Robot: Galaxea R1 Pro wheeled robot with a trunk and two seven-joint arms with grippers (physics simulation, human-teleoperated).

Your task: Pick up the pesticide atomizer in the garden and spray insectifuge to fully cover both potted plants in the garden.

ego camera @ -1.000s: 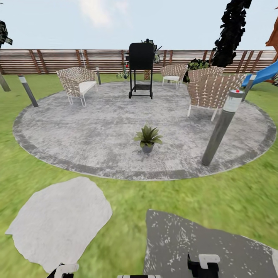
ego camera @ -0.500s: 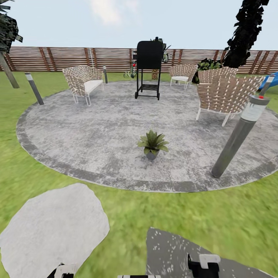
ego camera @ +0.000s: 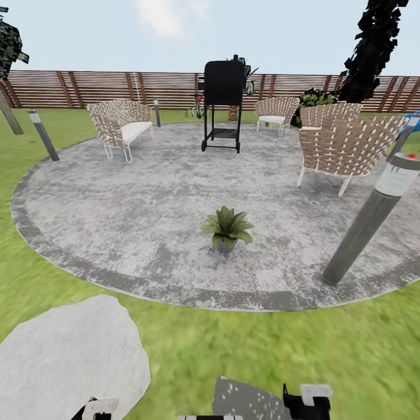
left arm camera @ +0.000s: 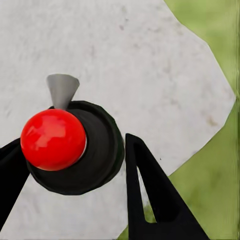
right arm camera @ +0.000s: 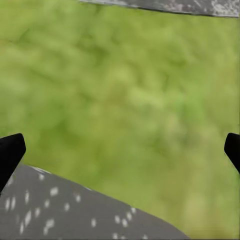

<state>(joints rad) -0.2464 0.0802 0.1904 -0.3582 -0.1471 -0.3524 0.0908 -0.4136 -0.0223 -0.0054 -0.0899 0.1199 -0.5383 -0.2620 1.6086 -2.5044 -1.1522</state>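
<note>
My left gripper (left arm camera: 70,165) is closed around the spray bottle (left arm camera: 75,147), above a pale stepping stone (left arm camera: 150,65). My right gripper (right arm camera: 120,150) hangs wide open, holding nothing. One potted plant (ego camera: 227,227) sits on the gravel patio (ego camera: 146,198), in front of the black grill (ego camera: 223,87).

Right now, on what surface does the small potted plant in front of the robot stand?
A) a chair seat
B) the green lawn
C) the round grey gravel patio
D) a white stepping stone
C: in the head view the potted plant sits on the grey gravel patio, well inside its rim.
</note>
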